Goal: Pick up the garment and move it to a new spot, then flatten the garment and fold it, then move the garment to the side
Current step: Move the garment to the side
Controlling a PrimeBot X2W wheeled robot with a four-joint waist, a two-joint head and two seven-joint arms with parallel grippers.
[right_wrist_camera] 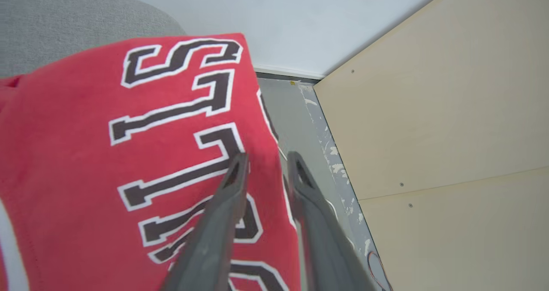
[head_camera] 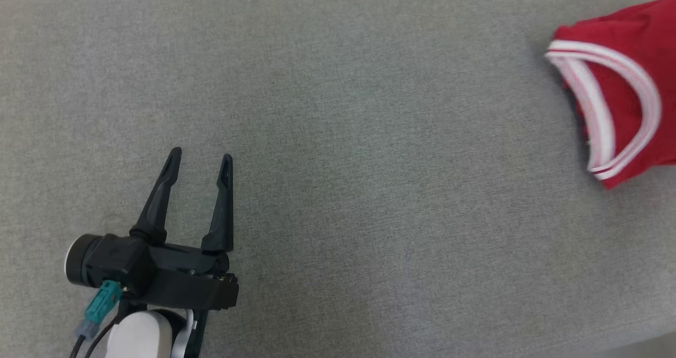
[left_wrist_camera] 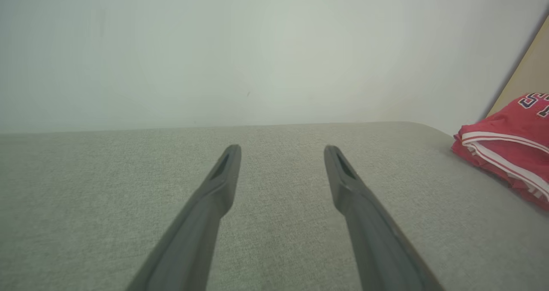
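The garment [head_camera: 647, 36], a red jersey with white striped trim, lies folded at the far right edge of the grey padded surface [head_camera: 369, 162]. In the left wrist view the garment [left_wrist_camera: 502, 130] sits off to the right. My left gripper [head_camera: 202, 156] rests open at the lower left, far from the cloth, and its fingers [left_wrist_camera: 282, 151] hold nothing. In the right wrist view my right gripper [right_wrist_camera: 266, 160] hovers over the lettered edge of the garment [right_wrist_camera: 85, 145]. Its fingers stand a little apart, one over the lettering and one over the cloth's edge.
The grey padded surface spreads wide between my left gripper and the jersey. A white wall [left_wrist_camera: 274, 46] stands behind it. Past the surface's right end are a strip of grey floor [right_wrist_camera: 291, 110] and pale wooden panels [right_wrist_camera: 429, 110].
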